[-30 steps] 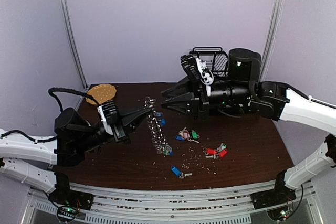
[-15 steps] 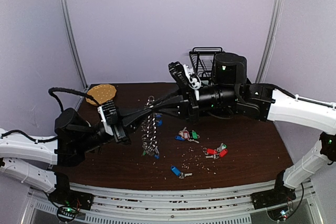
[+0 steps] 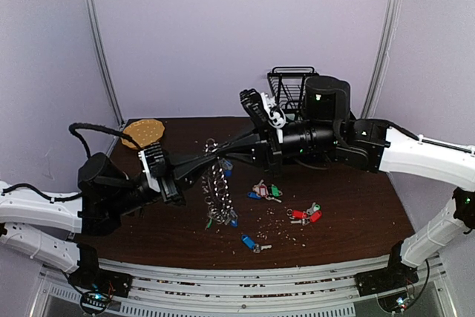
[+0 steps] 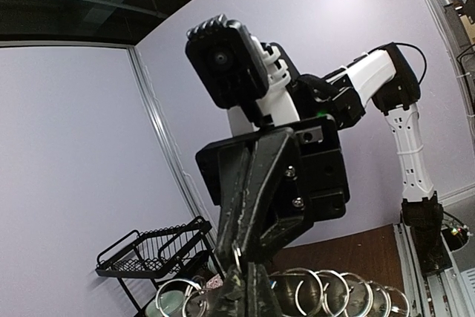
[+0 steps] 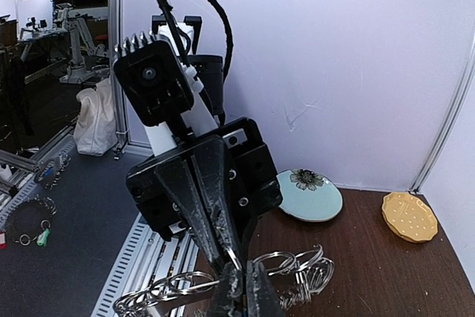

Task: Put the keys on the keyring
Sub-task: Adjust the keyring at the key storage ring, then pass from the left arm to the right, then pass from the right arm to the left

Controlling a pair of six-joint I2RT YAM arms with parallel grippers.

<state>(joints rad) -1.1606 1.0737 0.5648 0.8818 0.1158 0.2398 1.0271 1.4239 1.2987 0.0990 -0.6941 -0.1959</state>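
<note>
The space was closed in by pale lilac walls (image 3: 237, 27), and two upright metal rails (image 3: 98, 42) were seen at the back corners. One dark brown wooden surface (image 3: 356, 206) was laid across the floor of the booth.

Two arms (image 3: 423, 154) were reached in over it from either side, so that their tips met above the left half of the surface. One black wire basket (image 3: 289, 83) was stood at the back edge. One pale blue-green plate (image 5: 310, 194) with a flower print was picked out in the right wrist view, and one tan disc (image 3: 142, 133) was laid at the back left corner.

One keyring (image 3: 218, 187) was hung as a chain of linked silver rings from the meeting tips, its lower end hanging free above the surface. The left tool (image 3: 210, 157) was pinched tight on a top ring. The right tool (image 3: 226, 151) was drawn narrow on the same top end, finger against finger around a ring.

The keys were found in five places: blue and green tags at the chain's foot (image 3: 226, 219), another blue tag behind the chain, a middle bunch (image 3: 263, 191) of red, green and blue, a right bunch (image 3: 306, 214) of red and green, and one blue-tagged key (image 3: 249, 242) nearest the front. The keys in each bunch could not be counted.

Pale crumbs (image 3: 278, 220) were scattered between them.
</note>
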